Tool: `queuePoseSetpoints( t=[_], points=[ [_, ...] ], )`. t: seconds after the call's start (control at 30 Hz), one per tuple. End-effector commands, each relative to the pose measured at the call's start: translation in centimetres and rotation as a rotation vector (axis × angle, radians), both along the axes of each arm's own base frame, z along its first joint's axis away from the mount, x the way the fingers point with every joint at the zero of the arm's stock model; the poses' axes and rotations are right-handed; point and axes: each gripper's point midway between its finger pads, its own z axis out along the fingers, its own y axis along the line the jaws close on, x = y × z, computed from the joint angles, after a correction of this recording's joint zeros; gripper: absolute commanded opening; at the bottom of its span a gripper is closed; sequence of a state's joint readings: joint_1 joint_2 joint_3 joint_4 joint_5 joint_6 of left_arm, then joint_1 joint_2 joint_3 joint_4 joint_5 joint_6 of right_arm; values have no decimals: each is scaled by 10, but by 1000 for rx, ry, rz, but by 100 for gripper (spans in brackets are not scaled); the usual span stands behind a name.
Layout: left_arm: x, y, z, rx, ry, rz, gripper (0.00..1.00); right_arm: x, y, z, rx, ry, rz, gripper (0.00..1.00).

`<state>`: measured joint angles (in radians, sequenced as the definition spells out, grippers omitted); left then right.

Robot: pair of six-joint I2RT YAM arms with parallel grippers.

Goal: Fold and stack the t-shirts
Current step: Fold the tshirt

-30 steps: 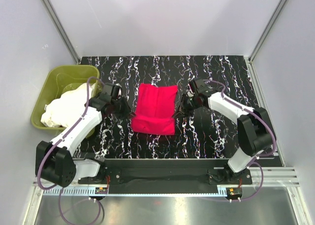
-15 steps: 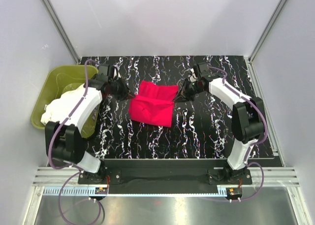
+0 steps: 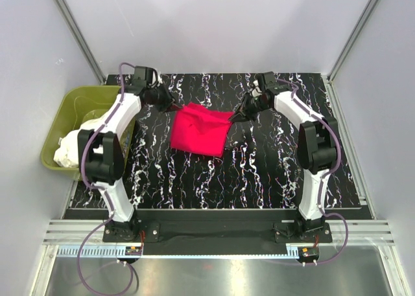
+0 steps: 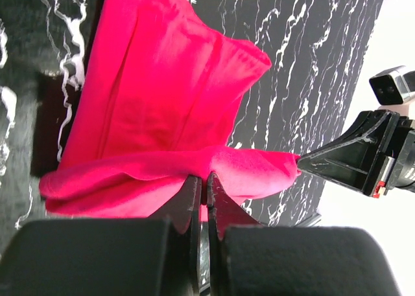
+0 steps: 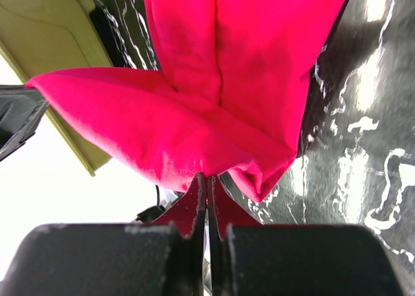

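The crimson-red t-shirt (image 3: pixel 198 130) lies folded over itself in the middle of the black marbled table (image 3: pixel 272 166). My left gripper (image 3: pixel 174 107) is shut on its far left corner, and the red cloth (image 4: pixel 162 82) bunches at the fingertips (image 4: pixel 202 179). My right gripper (image 3: pixel 235 116) is shut on the far right corner, with red cloth (image 5: pixel 259 63) pinched at its tips (image 5: pixel 207 178). The held edge is raised well above the layer below. White t-shirts (image 3: pixel 81 137) sit heaped in the olive-green tub (image 3: pixel 71 102).
The tub stands off the table's left edge, close to my left arm. Grey walls and metal posts enclose the back and sides. The right gripper (image 4: pixel 350 157) shows in the left wrist view. The tub's rim (image 5: pixel 52 24) shows in the right wrist view.
Both grippers moved away from me toward the far edge, carrying the shirt's edge over the rest. The red shirt is now shorter and doubled.
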<state>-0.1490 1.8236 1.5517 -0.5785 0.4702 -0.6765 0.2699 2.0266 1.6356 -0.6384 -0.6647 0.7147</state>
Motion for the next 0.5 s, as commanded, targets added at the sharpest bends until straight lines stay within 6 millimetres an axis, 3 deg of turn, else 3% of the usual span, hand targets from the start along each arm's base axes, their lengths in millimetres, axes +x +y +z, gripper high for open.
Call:
queuePoseSetpoints(
  t=[0.0,0.47],
  points=[
    [28,-9,28,-70,-102,-42,0,19,-6,13,35,-27,-7,0],
    [88,-21,8,-167,-136,-34,0,76,-17,-7,66,-14,-43,0]
  ],
)
